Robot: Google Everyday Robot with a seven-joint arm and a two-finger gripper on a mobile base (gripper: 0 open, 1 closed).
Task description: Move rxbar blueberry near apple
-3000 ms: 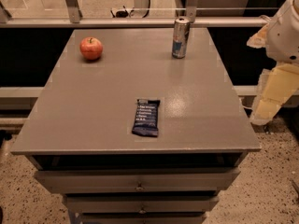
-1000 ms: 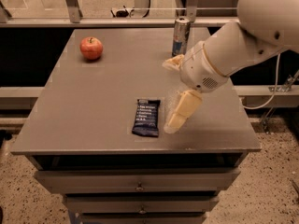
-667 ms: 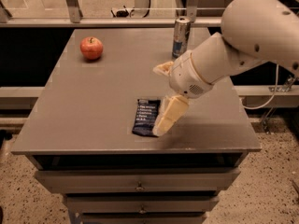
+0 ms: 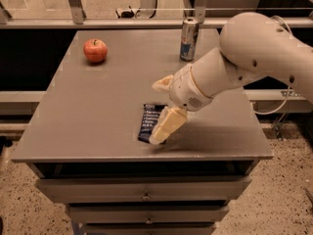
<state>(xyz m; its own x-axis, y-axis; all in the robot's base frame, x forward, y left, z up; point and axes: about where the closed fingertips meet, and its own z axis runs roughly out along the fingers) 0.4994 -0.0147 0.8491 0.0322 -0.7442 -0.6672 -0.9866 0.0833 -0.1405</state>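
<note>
Your gripper (image 4: pixel 161 112), fingers spread, hangs over the rxbar blueberry (image 4: pixel 145 119) near the table's (image 4: pixel 88 126) front edge. Bare tabletop runs to the apple (image 4: pixel 95 50) at 10 o'clock; the can (image 4: pixel 189 32) stands at 1 o'clock.

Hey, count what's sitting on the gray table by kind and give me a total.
apple: 1
drink can: 1
rxbar blueberry: 1
Total: 3
The gripper hangs open right over the rxbar blueberry, near the table front edge.

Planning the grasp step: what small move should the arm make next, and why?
Probably lower the gripper slightly and close on the dark navy-blue rectangular snack bar wrapper: it hangs open right over the bar, which lies flat, far from the round red apple.
</note>
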